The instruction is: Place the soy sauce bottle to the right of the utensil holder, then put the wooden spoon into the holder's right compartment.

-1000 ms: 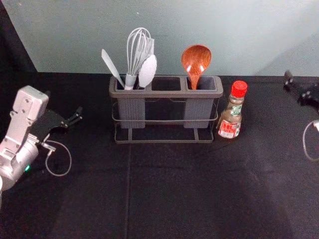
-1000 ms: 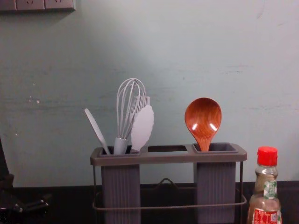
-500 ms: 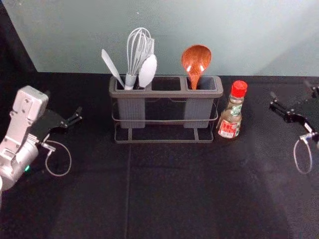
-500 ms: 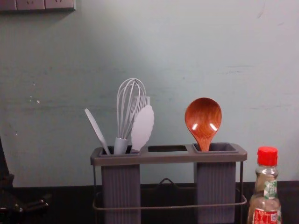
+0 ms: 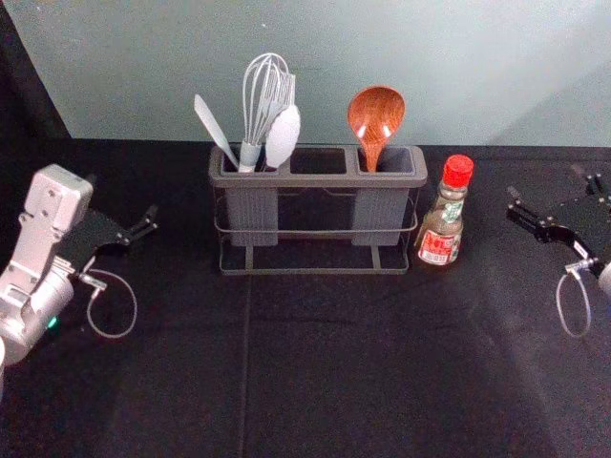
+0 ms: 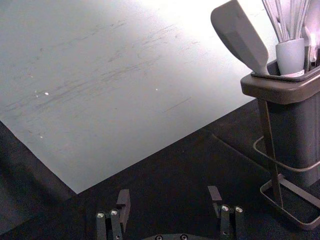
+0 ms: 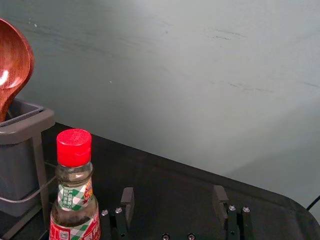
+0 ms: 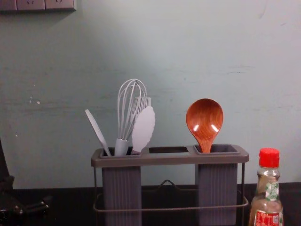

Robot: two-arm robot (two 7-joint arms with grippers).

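Soy sauce bottle [image 5: 441,227], upright with its red cap on, stands just beside the right end of the utensil holder [image 5: 320,180], on the robot's right. The right gripper [image 5: 545,180] is near the bottle, farther to the right in the head view, over the dark table [image 5: 334,363]. Its fingers are spread wide with nothing held; in the right wrist view the bottle stands outside the gap, beside one finger. A strip of table separates gripper and bottle in the head view, and more tabletop stretches in front of both.

On the bottle's other side the room is tight: the holder's end frame is so close that I cannot tell whether they touch. Behind them, the table's back edge runs along the wall [image 5: 458,57].

The wooden spoon [image 5: 376,119] sits bowl up in the holder's right compartment, its bowl well above the rim. The middle opening lies between it and the left compartment, where a whisk [image 5: 253,156], a spatula [image 5: 212,126] and other utensils stick up, the spatula leaning out past the left edge.

The left gripper [image 5: 121,195] is parked left of the holder, fingers wide apart, with tabletop between.
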